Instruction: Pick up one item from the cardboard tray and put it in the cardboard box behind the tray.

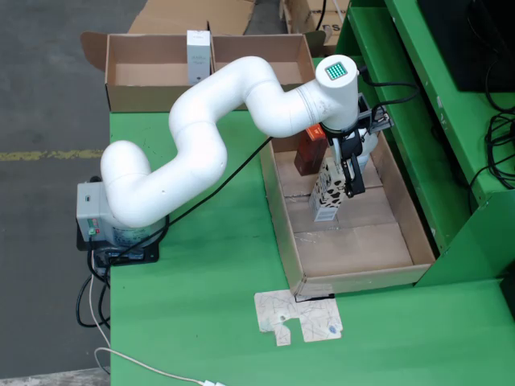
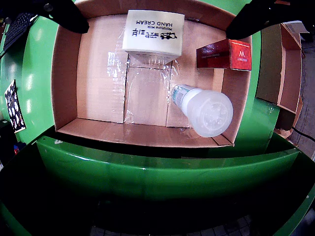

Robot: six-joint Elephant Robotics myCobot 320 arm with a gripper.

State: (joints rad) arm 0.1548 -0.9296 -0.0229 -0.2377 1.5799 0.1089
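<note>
The white jointed robot arm [image 1: 201, 137] reaches from its grey base [image 1: 96, 215] at the left edge of the green table [image 1: 217, 305] across to the long shallow cardboard tray [image 1: 282, 217], with its black gripper [image 1: 351, 173] hanging over the tray's far half. In the fixed view a pale box with a dark speckled print [image 1: 327, 193] stands upright on the tray floor just beside the black fingers [image 1: 352, 169], and it looks as though one finger overlaps its right edge, though from this angle I cannot tell whether the jaws are clamped on it or standing free. In the gripper view the two dark fingertips [image 2: 64, 14] sit wide apart at the top corners, with the hand cream carton seen between them. That view shows three items in the tray: a cream rectangular hand cream carton [image 2: 153, 33] against the top wall, a dark red rectangular box [image 2: 224, 55] to its right, and a translucent white plastic bottle with a rounded cap [image 2: 204, 109] standing upright near the right wall, apart from both boxes. Clear tape strips [image 2: 147, 88] run across the tray floor. Behind the tray in the fixed view sits an open brown cardboard box [image 1: 153, 76] with a white upright carton [image 1: 198, 56] inside it, partly hidden by the arm. A flat printed card cut-out [image 1: 299, 318] lies on the table just in front of the tray's near end
</note>
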